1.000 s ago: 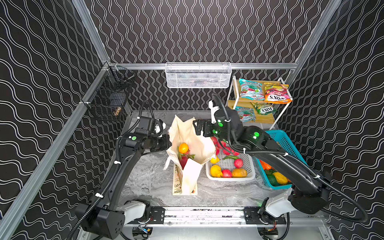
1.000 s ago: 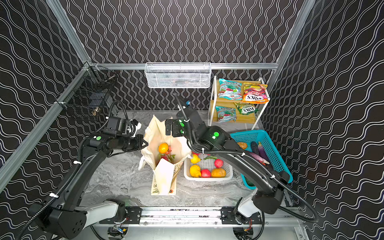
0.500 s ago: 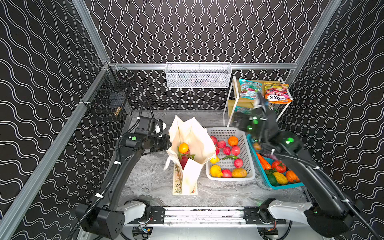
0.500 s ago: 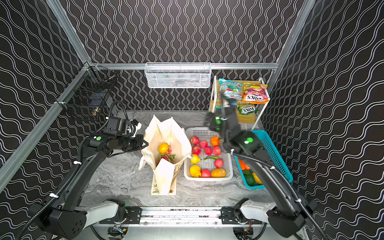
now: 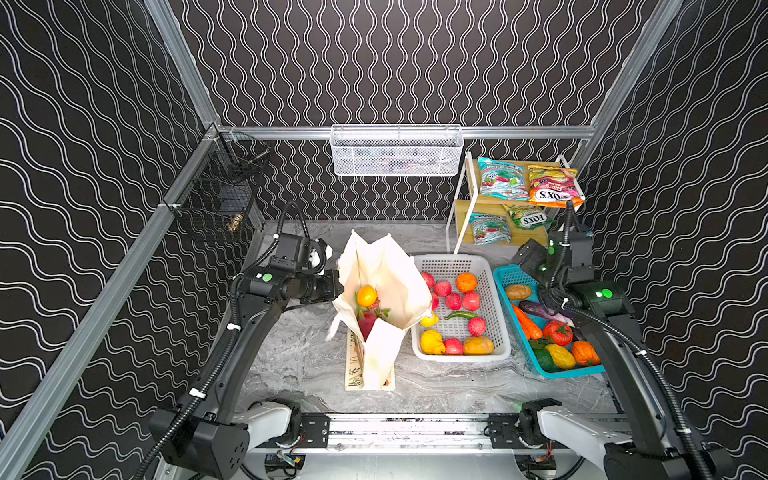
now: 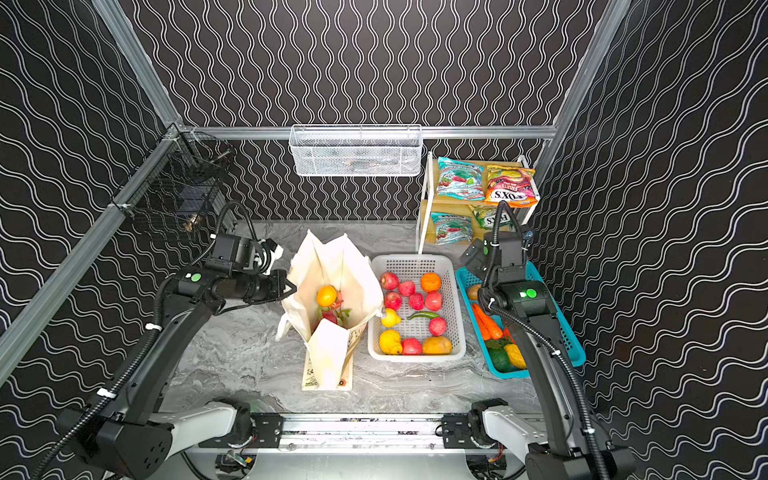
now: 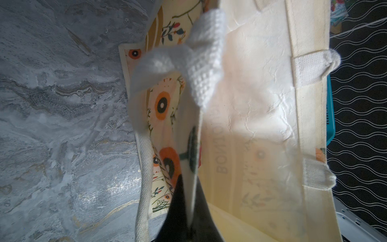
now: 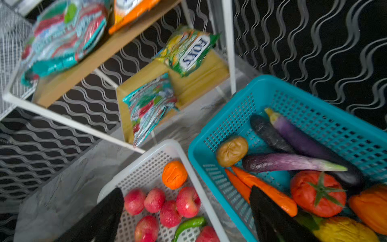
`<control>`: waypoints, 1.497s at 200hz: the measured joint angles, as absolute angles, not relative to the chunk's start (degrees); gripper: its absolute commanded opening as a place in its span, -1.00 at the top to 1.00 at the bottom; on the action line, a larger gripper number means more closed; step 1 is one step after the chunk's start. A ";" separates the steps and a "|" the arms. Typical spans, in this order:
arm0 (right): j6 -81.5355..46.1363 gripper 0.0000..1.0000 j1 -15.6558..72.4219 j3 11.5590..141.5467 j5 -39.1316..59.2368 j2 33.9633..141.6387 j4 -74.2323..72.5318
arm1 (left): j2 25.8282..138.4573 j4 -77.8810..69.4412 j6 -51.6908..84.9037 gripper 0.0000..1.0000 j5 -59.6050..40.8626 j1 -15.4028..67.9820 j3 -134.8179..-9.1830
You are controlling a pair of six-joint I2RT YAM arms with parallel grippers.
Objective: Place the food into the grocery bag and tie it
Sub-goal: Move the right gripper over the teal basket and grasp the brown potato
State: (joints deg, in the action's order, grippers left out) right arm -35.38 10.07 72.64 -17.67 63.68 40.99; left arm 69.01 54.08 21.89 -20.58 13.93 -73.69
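Left claw (image 7: 188,211): clamped tight on the rim of the grocery bag (image 5: 390,278), cream cloth pinched in it.
Right claw (image 8: 185,189): spread wide, holding nothing, hanging over the far end of the teal basket (image 5: 552,374).
Grocery bag: upright on the table (image 5: 299,365), mouth open, just beside the white basket (image 5: 457,262).
Inside bag: an orange (image 5: 366,296) atop what looks like a dragon fruit (image 5: 368,328).
Candy packets (image 5: 552,191): on the shelf (image 8: 201,83).

I'm reading "FOX'S" on the orange packet (image 5: 552,187) on the rack's (image 8: 209,73) top shelf and on the green packet (image 8: 188,50) below; "BON…" is showing faintly through the grocery bag (image 7: 251,94).
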 measured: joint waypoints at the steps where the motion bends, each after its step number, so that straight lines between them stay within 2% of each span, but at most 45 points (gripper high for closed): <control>1: -35.40 -0.86 10.07 72.62 -17.47 63.79 40.97 | 69.01 54.08 21.89 1.00 -20.58 13.93 -73.69; 35: -37.26 -0.84 9.98 70.17 -10.41 67.29 41.47 | 68.95 54.11 21.21 1.00 -20.56 13.93 -73.65; 69: -39.66 -0.97 8.05 66.02 -11.75 66.19 42.63 | 68.55 53.89 21.02 1.00 -20.56 13.93 -72.99; 118: -42.74 -0.98 0.21 64.93 -18.35 67.72 44.69 | 68.58 53.71 20.82 1.00 -20.53 13.93 -72.75; 149: -43.05 -0.97 -7.66 64.01 -15.73 70.76 44.45 | 68.64 53.69 20.82 1.00 -20.53 13.93 -72.75; 197: -44.34 -0.56 -13.10 60.10 -2.79 72.66 35.99 | 68.66 53.39 20.82 1.00 -20.56 13.93 -72.40; 254: -43.88 -0.48 -16.29 60.36 5.02 82.74 28.16 | 69.23 53.34 20.82 1.00 -20.67 13.91 -72.53; 299: -41.17 -0.48 -17.26 60.88 5.39 87.99 24.53 | 69.93 53.43 20.69 1.00 -20.99 13.93 -73.08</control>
State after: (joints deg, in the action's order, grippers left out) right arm -41.17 -17.26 60.88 5.39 87.99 24.53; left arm 69.93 53.43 20.69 -20.99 13.93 -73.08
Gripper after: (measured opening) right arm 0.748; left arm 0.059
